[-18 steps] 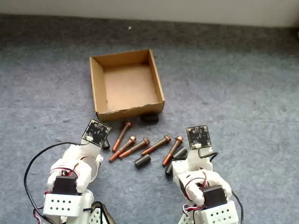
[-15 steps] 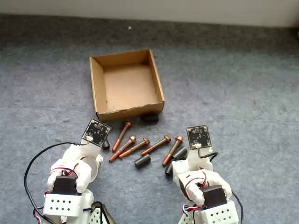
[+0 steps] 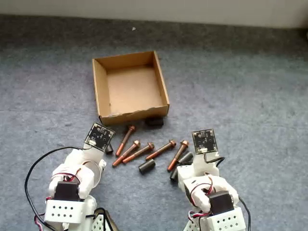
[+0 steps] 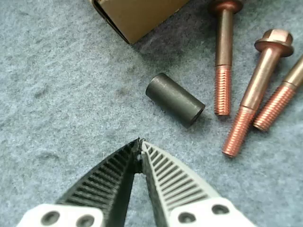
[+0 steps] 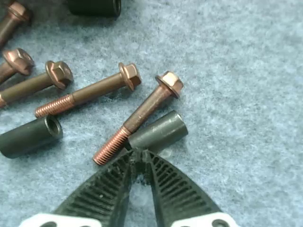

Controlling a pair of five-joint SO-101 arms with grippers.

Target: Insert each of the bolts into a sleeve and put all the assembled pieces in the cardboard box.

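Observation:
Several copper bolts (image 3: 138,152) lie in a loose row on the grey carpet just in front of the open cardboard box (image 3: 100,91), which holds nothing. Black sleeves (image 3: 147,166) are scattered among them. My left gripper (image 4: 139,144) is shut with nothing in it, its tips a short way from one sleeve (image 4: 175,98) that lies beside three bolts (image 4: 255,90). My right gripper (image 5: 137,154) is shut too and holds nothing. Its tips sit right at the end of a sleeve (image 5: 158,132) that lies against a bolt (image 5: 142,113).
Another sleeve (image 3: 154,122) rests against the box's front wall. A further sleeve (image 5: 31,136) and bolt (image 5: 87,94) lie near the right gripper. A corner of the box (image 4: 137,14) stands beyond the left gripper. Bare carpet spreads to both sides and behind the box.

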